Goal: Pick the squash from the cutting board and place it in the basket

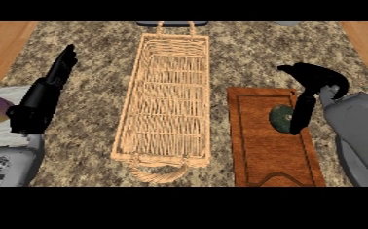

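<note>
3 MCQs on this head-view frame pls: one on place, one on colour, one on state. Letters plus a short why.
1. Where does the squash lie?
A. in the basket
B. on the cutting board
C. on the bare counter

2. What colour is the squash?
A. dark green
B. yellow
C. orange

3. How is the left hand?
A. curled round the squash
B. pressing on the basket
C. open, resting at the view's left

Answers:
1 B: it sits on the cutting board, beside the right hand, which comes down over it; the basket holds nothing.
2 A: its skin shows dark green.
3 C: its fingers are straight and touch nothing.
</note>
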Available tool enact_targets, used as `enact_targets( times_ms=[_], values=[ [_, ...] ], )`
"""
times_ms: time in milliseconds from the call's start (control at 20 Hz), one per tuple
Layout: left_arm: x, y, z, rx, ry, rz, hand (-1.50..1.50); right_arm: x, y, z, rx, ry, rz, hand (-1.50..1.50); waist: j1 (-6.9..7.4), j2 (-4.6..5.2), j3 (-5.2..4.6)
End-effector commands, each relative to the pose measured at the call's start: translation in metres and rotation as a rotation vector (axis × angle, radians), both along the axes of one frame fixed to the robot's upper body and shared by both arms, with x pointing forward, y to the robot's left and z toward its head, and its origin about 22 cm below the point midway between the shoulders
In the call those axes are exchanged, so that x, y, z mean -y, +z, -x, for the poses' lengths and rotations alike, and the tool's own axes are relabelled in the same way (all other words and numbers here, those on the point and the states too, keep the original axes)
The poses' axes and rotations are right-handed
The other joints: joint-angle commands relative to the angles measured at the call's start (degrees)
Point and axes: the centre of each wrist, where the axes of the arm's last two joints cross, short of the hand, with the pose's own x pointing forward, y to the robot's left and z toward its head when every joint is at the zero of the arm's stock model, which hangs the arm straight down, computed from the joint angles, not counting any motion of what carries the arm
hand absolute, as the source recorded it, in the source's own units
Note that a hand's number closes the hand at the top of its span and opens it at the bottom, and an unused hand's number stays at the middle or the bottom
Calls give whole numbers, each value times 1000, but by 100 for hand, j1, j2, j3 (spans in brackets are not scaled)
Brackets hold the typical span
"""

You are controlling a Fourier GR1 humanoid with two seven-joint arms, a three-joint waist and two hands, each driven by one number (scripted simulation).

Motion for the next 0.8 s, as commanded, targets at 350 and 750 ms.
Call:
enact_targets(
  times_ms=[350,750],
  values=[
    [20,-4,11,20,-18,-10,0,-16,-29,4,30,-9,23,-150,34,3,0],
    [4,6,10,7,-1,16,0,10,-70,17,35,-28,27,-150,24,2,1]
  ],
)
